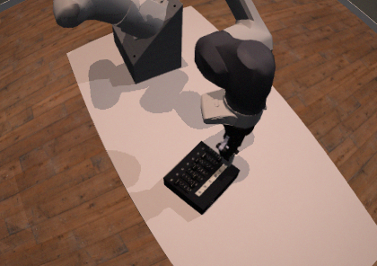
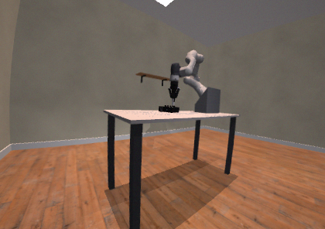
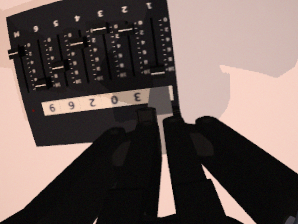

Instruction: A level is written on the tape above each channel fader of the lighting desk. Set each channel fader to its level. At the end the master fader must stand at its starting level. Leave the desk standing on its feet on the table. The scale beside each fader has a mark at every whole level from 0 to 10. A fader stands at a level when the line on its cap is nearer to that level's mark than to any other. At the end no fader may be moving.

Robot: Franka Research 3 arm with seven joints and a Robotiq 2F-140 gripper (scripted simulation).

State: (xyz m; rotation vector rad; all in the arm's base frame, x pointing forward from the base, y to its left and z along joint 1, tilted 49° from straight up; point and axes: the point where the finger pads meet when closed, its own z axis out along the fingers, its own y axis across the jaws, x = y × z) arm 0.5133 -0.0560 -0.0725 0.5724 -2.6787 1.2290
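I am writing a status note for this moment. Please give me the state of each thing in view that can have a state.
Lighting desk: standing flat on the table.
End effector: shut, empty, tips above the desk's tape edge.
Fader caps: at differing heights along their slots.
Fader nearest the end effector: cap at the slot end towards the tape strip.
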